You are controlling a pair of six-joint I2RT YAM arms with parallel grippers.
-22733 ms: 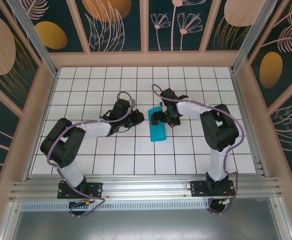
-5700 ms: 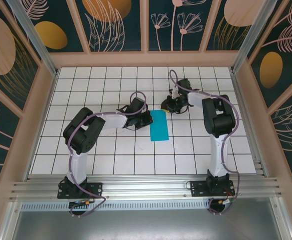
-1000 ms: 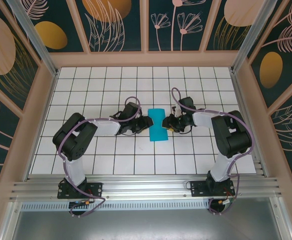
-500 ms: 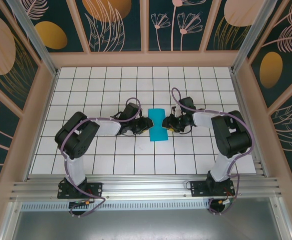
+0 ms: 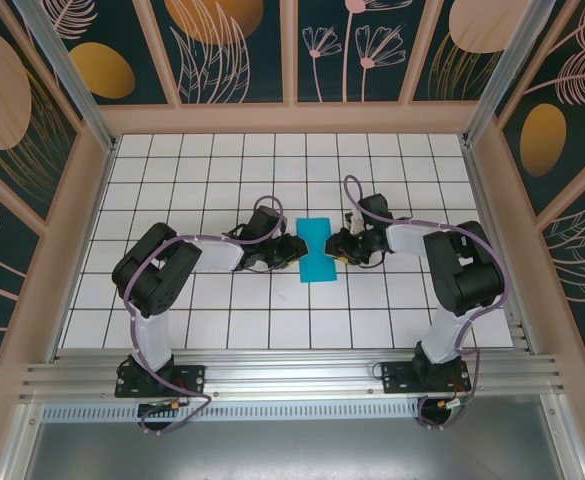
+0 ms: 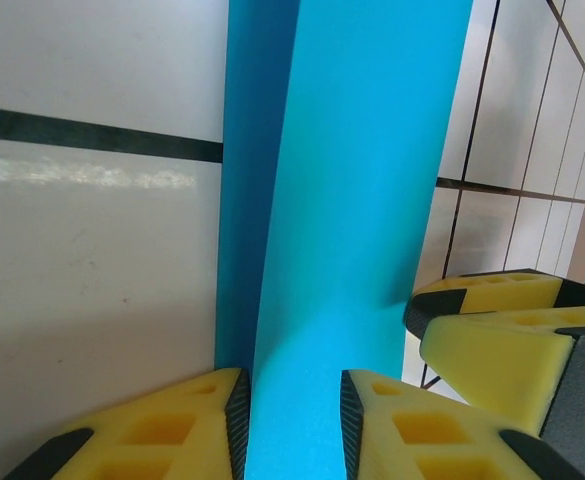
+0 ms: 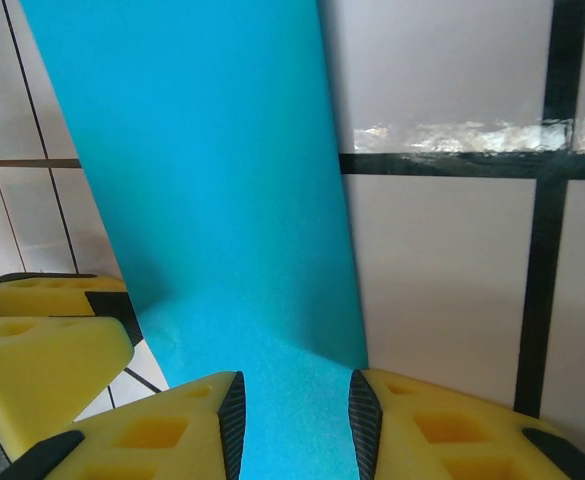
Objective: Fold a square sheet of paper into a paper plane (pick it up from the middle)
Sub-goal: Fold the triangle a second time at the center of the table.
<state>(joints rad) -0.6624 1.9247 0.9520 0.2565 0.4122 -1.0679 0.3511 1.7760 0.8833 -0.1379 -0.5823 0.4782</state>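
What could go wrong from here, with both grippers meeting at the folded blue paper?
1. The left gripper and right gripper face each other across the paper and stand close together, so they could bump into each other.
2. In the left wrist view one layer looks lifted along the paper's left side. A pinch there might set a crooked crease.
3. Pulling from both sides could drag or tear the thin sheet.

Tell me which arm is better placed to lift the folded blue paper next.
Probably the left: the left gripper straddles the folded paper where a darker lower band shows along its edge. The right gripper straddles a plain flat face.
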